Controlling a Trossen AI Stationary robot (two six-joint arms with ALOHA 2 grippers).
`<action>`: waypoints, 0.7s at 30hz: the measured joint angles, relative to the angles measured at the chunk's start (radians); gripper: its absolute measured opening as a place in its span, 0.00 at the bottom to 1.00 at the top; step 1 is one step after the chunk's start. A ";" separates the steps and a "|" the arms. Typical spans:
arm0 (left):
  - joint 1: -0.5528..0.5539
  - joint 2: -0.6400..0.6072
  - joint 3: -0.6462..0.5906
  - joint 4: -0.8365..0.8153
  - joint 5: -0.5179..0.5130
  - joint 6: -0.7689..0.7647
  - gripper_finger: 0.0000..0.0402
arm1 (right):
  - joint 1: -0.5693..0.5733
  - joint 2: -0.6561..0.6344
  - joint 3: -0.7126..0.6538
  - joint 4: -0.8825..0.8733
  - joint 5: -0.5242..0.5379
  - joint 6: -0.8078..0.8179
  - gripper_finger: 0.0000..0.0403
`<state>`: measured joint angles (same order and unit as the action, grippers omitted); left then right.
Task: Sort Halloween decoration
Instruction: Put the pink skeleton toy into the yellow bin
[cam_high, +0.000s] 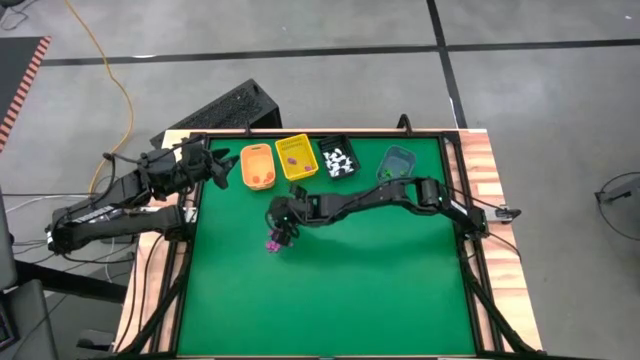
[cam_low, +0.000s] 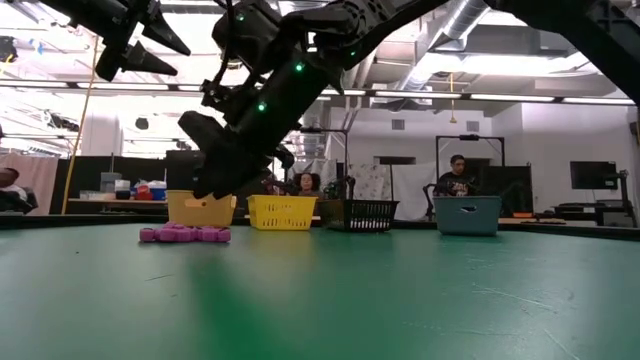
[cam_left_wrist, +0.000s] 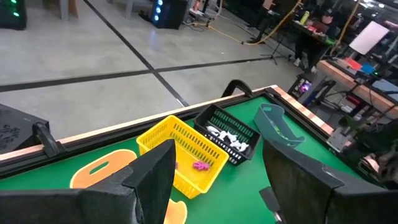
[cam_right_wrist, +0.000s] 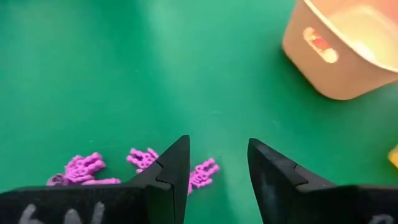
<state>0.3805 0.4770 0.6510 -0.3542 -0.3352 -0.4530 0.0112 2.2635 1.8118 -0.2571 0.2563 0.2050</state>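
The right end effector (cam_right_wrist: 217, 163) hangs fingers apart and empty just above the purple trinkets (cam_right_wrist: 138, 167), which lie left of centre on the green tabletop (cam_high: 380, 280); one sits between its fingertips. The left end effector (cam_high: 215, 167), open, waits upper left.

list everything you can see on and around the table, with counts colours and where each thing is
purple trinkets: small cluster, purple, on the green mat just under the right gripper
white trinkets: a handful, white, inside the black bin
black bin: 1, black, third in the row along the far edge
orange bin: 1, orange, leftmost of the row
yellow bin: 1, yellow, beside the orange bin, two purple pieces in it
teal bin: 1, teal, rightmost of the row
people: a few, seated in the room beyond
left gripper: open, raised at the table's far left corner
right gripper: open, low over the purple trinkets
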 joint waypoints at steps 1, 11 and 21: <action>0.000 0.000 0.000 0.000 0.008 0.000 0.58 | 0.005 0.000 0.000 -0.003 0.017 0.000 0.38; 0.000 0.000 0.000 0.000 0.048 -0.002 0.58 | 0.037 0.001 0.000 -0.011 0.125 0.056 0.38; 0.000 0.000 0.000 0.000 0.068 -0.001 0.58 | 0.056 0.076 0.001 -0.019 0.142 0.134 0.38</action>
<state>0.3805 0.4767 0.6510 -0.3544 -0.2669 -0.4538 0.0669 2.3392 1.8127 -0.2760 0.3985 0.3386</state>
